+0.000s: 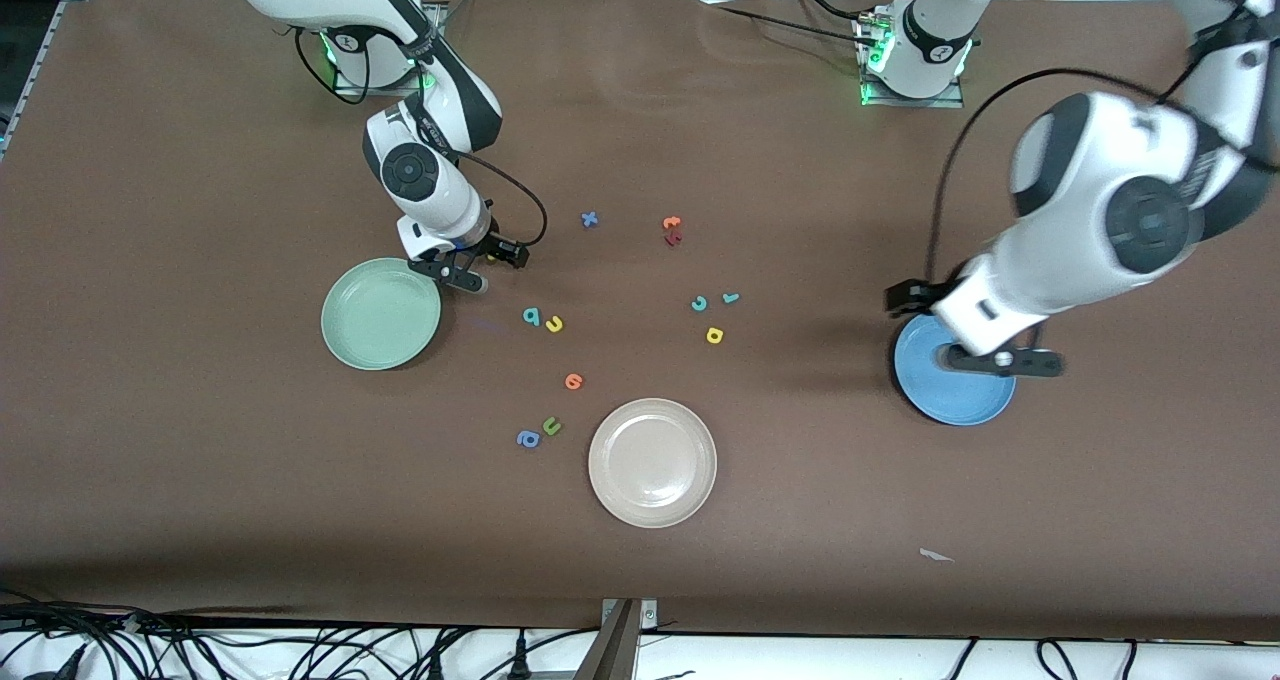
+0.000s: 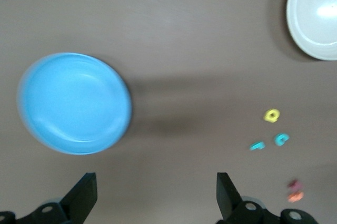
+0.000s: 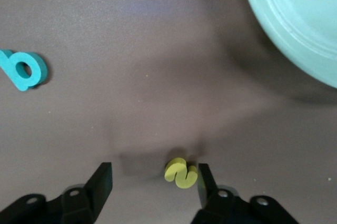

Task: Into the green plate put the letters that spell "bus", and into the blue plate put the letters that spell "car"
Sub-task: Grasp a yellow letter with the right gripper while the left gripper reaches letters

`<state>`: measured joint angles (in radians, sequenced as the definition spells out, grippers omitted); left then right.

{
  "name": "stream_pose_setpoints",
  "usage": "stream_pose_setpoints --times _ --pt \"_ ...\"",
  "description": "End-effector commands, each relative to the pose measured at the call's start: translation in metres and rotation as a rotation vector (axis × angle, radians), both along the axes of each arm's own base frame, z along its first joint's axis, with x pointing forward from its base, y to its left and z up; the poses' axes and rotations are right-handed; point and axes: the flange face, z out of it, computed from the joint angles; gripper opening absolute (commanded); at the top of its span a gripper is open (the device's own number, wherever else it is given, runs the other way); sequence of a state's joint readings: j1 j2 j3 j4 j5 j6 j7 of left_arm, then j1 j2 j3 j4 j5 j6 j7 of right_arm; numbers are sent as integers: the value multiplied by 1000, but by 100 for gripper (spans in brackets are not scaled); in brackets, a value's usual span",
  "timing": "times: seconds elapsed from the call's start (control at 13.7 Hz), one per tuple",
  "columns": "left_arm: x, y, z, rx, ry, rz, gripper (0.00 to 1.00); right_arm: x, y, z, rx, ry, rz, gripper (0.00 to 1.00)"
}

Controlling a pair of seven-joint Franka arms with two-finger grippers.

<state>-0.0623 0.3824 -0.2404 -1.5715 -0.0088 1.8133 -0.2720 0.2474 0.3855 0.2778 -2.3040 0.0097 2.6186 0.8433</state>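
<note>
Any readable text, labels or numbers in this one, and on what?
No printed words; only foam shapes read.
"b": teal foam letter.
"s": yellow foam letter.
"x": blue foam letter.
Orange foam letters: too small to tell.
Round badge on the left arm's base: too small to read.

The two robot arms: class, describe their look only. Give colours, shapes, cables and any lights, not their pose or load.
Both arms have glossy white rounded shells with dark grey joint caps. A black cable loops along each forearm. Green lights glow at both bases. The right end effector and the left end effector are black, each with two flat, wedge-shaped fingers on a black crossbar.
</note>
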Motion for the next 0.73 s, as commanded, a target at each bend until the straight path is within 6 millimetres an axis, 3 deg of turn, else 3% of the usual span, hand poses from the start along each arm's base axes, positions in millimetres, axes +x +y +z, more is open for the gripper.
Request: stream_pose_setpoints --times 0.0,0.29,0.44,0.66 --pt "-3 -67 -45 -17 10 69 100 -3 -1 -6 -10 6 -5 69" --pt "-17 -139 -103 -41 -14 71 100 -3 -6 -14 -18 18 -13 67" --pt "-33 -158 -132 -49 -33 79 100 -3 -8 -15 -20 20 -13 65" --pt "-54 -175 -166 -63 -70 94 100 -3 -8 -15 -21 20 -12 38"
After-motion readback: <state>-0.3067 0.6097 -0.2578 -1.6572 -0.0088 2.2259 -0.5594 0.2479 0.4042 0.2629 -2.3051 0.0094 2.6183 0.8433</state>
